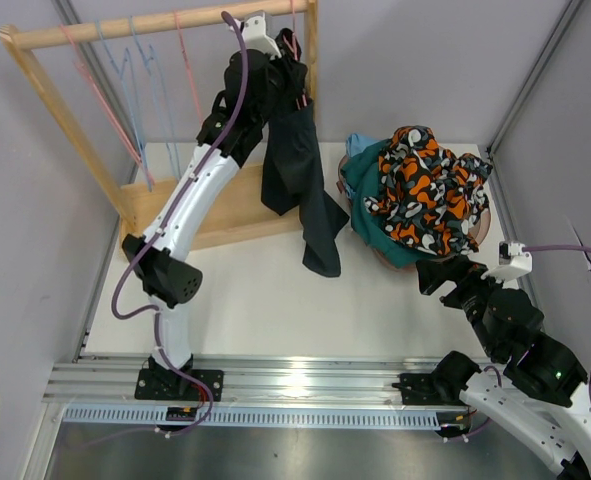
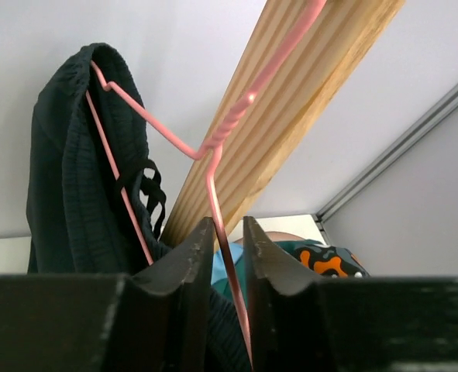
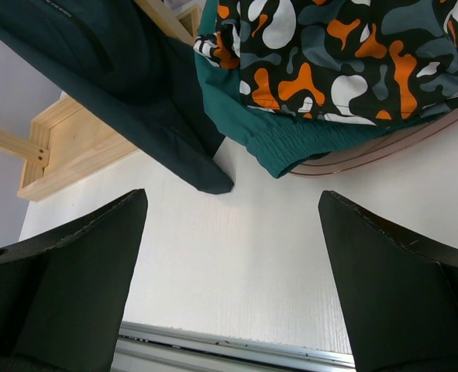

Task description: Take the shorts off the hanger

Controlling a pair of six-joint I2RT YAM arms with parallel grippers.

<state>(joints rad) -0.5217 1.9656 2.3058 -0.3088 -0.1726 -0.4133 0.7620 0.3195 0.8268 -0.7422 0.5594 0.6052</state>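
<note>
Fingers of the left gripper (image 2: 227, 256), lower centre, close on the wire of the pink hanger (image 2: 213, 143), apparently steadying it so the black shorts (image 1: 293, 150), draped at upper left, can slide off. Right gripper (image 3: 232, 263) rests wide open, holding nothing, below the pile of shed shorts (image 1: 420, 195).

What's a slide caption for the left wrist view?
Left gripper closed on the pink hanger wire, black shorts draped on it.

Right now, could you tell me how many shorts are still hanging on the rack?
1: the black shorts hang from a pink hanger at the rack's right end. The other hangers look bare.
</note>
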